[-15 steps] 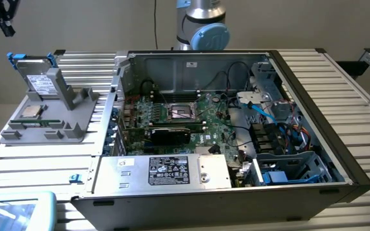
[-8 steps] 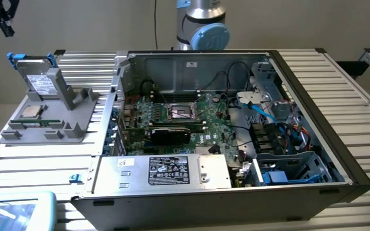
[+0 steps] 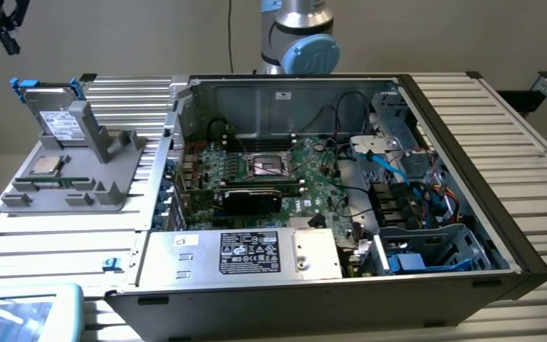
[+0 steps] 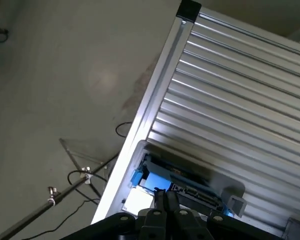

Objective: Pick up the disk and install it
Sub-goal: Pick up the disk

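The disk [image 3: 57, 117] stands upright in a grey holder [image 3: 112, 153] on the table at the exterior view's left. It is silver-grey with a white label and blue rails along its edges. My gripper [image 3: 6, 32] hangs high above it, a little toward the exterior view's left, well apart from it. In the wrist view the disk [image 4: 190, 190] appears edge-on with its blue bracket, just beyond my gripper [image 4: 165, 200]. The two black fingers [image 4: 160, 200] are pressed together, shut, with nothing between them.
The open computer case [image 3: 464, 149] lies on the slatted aluminium table [image 4: 230, 100]. It holds a motherboard [image 3: 264, 171], a silver box with a black label [image 3: 254, 253] and a blue-lined drive bay [image 3: 435, 249]. A small square chip [image 3: 45, 165] rests on the holder. Floor, cables and a stand [image 4: 65, 192] lie beyond the table edge.
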